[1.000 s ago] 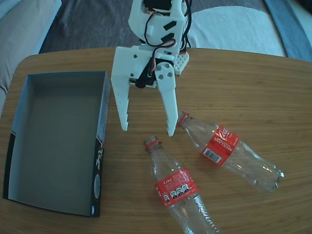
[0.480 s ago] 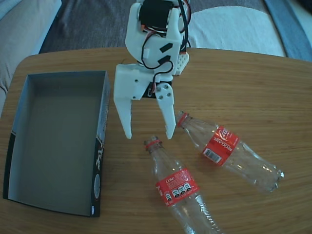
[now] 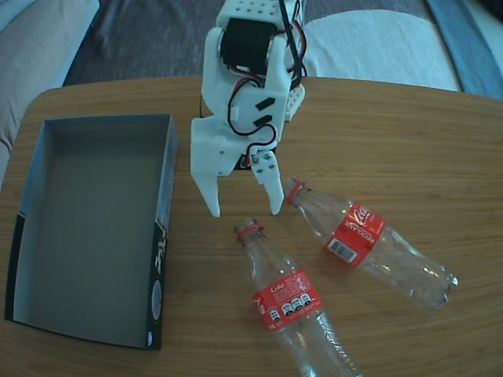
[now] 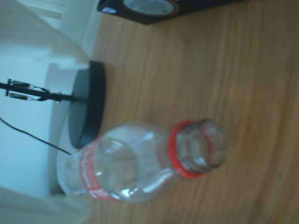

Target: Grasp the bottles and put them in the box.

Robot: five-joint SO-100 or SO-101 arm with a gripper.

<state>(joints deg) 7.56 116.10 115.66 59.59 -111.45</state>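
Two clear bottles with red labels lie on the wooden table in the fixed view, one [image 3: 287, 302] at the front and one [image 3: 357, 234] to its right, necks pointing up-left. The box [image 3: 167, 196], grey inside with black sides, sits at the left with nothing in it. My white gripper [image 3: 244, 212] hangs open just above the front bottle's neck, its fingertips apart on either side and touching neither bottle. The wrist view looks down on one bottle [image 4: 135, 163] with a red ring around an uncapped mouth.
A black round stand base [image 4: 86, 109] with a thin cable stands beyond the bottle in the wrist view, and a box corner [image 4: 154, 7] shows at the top. Bare table [image 3: 393, 133] lies right of the arm. Cushions and fabric lie past the far edge.
The arm has tipped more upright and the gripper has shifted slightly right. Its fingertips stand as far apart as before. Bottles and box have not moved.
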